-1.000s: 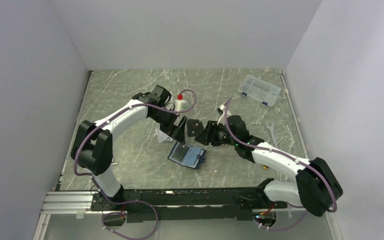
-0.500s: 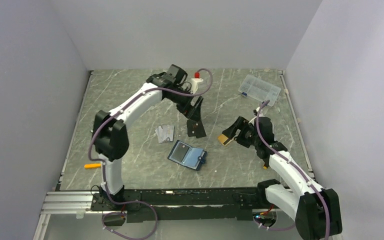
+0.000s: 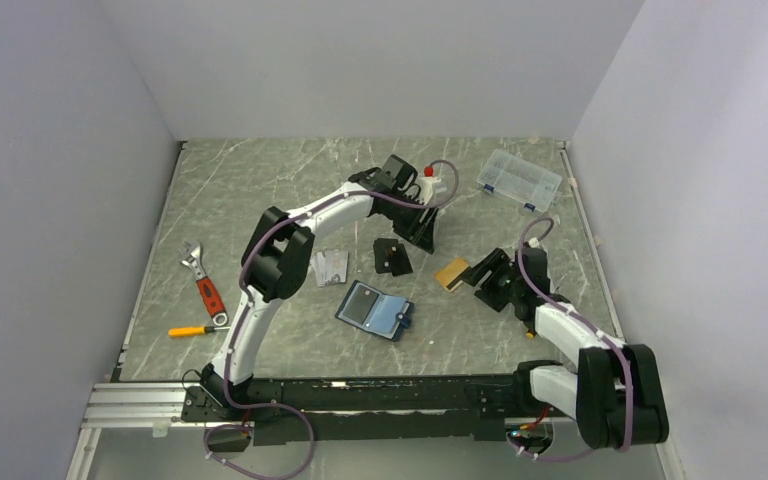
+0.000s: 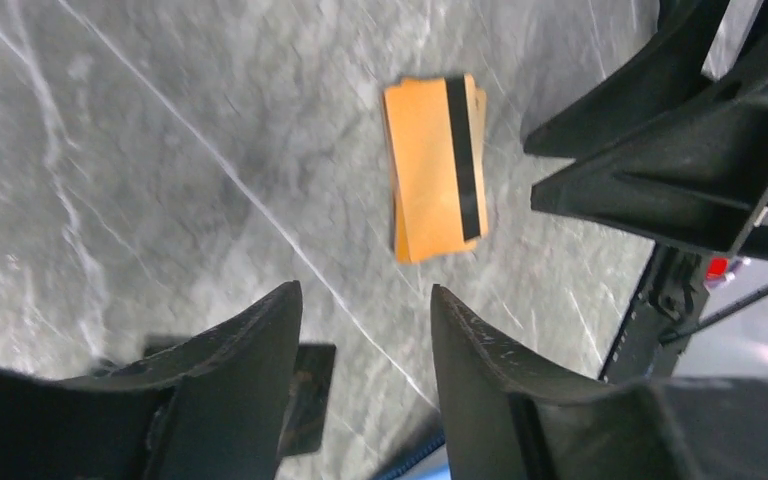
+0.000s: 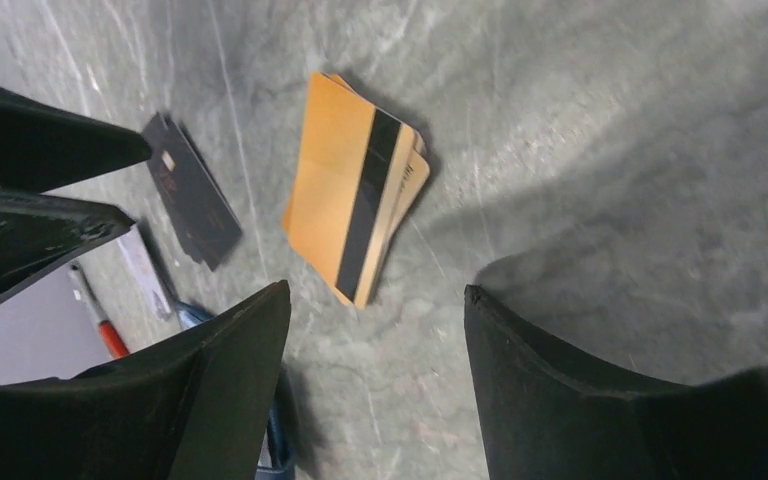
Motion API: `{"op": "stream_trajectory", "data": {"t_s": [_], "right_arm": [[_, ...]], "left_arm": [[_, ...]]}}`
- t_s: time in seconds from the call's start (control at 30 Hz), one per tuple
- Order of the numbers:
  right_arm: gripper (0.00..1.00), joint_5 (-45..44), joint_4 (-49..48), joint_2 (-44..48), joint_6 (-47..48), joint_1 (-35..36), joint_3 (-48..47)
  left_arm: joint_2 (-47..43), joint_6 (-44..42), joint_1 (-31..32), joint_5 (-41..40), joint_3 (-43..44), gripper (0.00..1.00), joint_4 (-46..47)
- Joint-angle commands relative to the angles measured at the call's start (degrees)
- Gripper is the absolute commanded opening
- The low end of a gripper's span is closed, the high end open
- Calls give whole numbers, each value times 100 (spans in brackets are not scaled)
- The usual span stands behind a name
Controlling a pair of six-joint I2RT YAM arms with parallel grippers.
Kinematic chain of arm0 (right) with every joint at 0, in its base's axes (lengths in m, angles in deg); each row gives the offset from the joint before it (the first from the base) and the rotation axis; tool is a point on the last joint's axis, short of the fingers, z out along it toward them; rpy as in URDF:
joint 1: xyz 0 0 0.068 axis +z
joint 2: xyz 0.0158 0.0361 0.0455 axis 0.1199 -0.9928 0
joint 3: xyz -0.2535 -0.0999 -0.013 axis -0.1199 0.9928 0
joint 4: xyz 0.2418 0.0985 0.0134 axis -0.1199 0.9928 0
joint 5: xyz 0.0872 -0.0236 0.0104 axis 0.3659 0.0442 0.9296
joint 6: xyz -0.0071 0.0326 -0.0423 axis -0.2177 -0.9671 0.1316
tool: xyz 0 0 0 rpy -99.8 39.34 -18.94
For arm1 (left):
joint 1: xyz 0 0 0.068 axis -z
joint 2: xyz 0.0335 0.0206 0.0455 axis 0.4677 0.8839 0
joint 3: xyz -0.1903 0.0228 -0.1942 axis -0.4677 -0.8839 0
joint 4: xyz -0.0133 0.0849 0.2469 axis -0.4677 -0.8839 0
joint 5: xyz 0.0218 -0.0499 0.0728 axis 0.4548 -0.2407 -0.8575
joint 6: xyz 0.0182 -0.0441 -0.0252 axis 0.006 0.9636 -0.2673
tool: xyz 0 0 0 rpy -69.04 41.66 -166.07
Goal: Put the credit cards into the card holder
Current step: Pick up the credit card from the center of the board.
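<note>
We see the orange-gold card (image 5: 355, 200) lying flat, dark stripe up, on the marbled grey table (image 3: 260, 200), right of centre. Offset edges beneath it hint at a second card below. The navy card holder (image 3: 374, 310) lies open, closer to the arm bases and apart from that card. The silver-grey cards (image 3: 329, 266) rest just beyond the holder, to its left.

The right gripper (image 5: 375, 295) hovers just beside the orange-gold card, fingers spread and empty, its arm folded low along the table's right side. The left gripper (image 4: 363, 300) is also spread and empty, behind the card, on an arm stretched far across.

A flat black rectangle (image 3: 392, 256) lies between the silver-grey cards and the orange-gold card. A clear plastic box (image 3: 520, 180) sits at the far right. A red-handled wrench (image 3: 203, 285) and an orange screwdriver (image 3: 192, 330) lie at the left.
</note>
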Motion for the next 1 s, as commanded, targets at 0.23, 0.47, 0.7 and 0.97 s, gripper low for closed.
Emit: {"op": "stream_trajectory", "data": {"t_s": [0.23,0.47,0.7,0.97], "right_arm": [[64,233,-1302,-1475,-157,-102,-446],[62,643,-1772,-2009,-330,-94,-573],[61,723,-1818,-2002,-376,-95,-314],[58,748,-1883,-1743,-443,-96,127]], "left_arm": [[231,1089,-25,187,-17,52,1480],[55,1286,-21,218,-522,50,1716],[43,647,21,-246,-698,50,1201],[59,89,308,-1070,-547,50,994]]}}
